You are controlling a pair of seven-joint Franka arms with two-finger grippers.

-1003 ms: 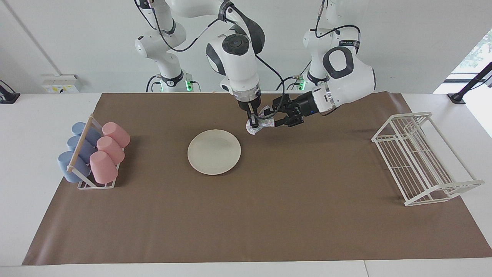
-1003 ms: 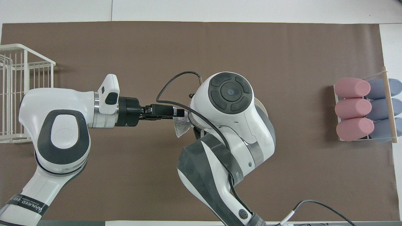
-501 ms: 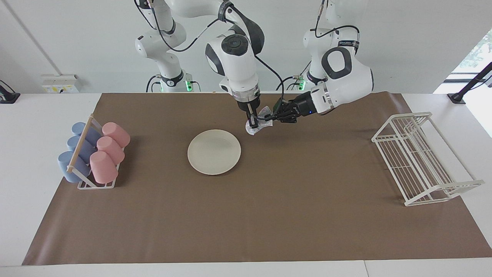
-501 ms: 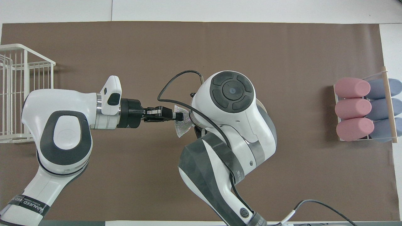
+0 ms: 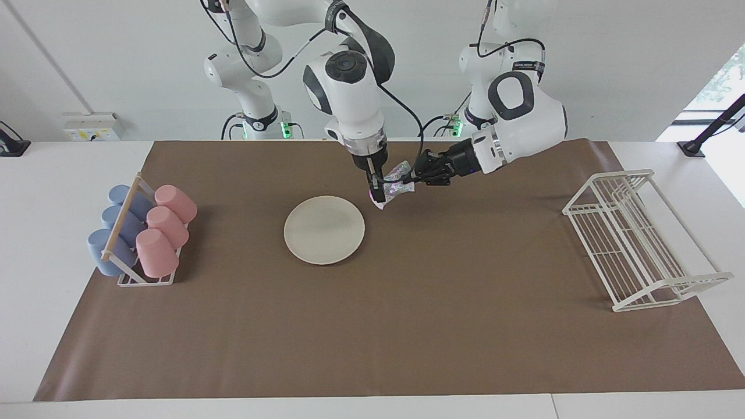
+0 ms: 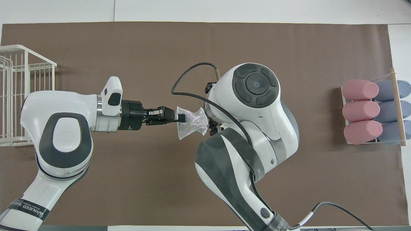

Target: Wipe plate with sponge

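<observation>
plate (image 5: 324, 230): plain cream-white
sponge (image 6: 191, 126): silvery-grey, glittery mesh
table cover (image 5: 407, 326): plain brown
cups (image 5: 166, 230): three pink, three blue
cup rack (image 5: 123, 222): white wire, pale wooden rod
dish rack (image 5: 637, 238): white wire
arms (image 6: 61, 128): white with dark grey

Plate (image 5: 324, 229) flat at mat (image 5: 407, 326) centre, top bare, no gripper over it.
Left gripper (image 5: 407, 176) and right gripper (image 5: 375, 192) crowd air just beside plate, on robots' side toward left arm's end; sponge (image 5: 392, 184) spans gap between them, pinched by left gripper.
Cup rack (image 5: 142, 235) toward right arm's end, well apart from plate; bare mat between.
Wire rack (image 5: 640, 241) at left arm's end, well apart.
Wide bare mat strip farther from robots than plate.
</observation>
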